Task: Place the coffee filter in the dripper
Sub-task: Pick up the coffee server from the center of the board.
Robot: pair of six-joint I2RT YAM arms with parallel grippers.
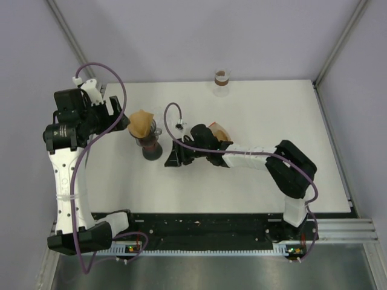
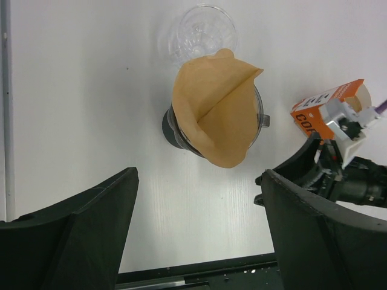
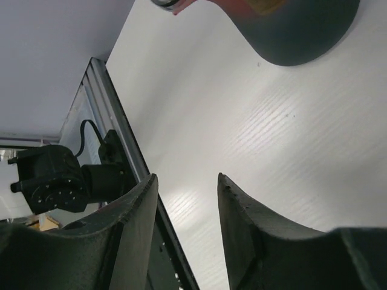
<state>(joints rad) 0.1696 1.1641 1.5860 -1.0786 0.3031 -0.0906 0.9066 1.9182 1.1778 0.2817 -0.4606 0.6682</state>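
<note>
The brown paper coffee filter (image 1: 142,122) sits as an open cone in the top of the dark dripper (image 1: 150,149), leaning to one side; it also shows in the left wrist view (image 2: 217,112) over the dripper (image 2: 175,130). My left gripper (image 1: 123,118) is open and empty, just left of the filter and apart from it (image 2: 199,205). My right gripper (image 1: 173,159) is open and empty, low over the table just right of the dripper's base (image 3: 302,36); nothing lies between its fingers (image 3: 187,181).
An orange filter box (image 1: 219,130) lies behind the right wrist, also in the left wrist view (image 2: 317,112). A clear glass (image 2: 199,33) stands just beyond the dripper. A small jar (image 1: 222,83) stands at the table's back edge.
</note>
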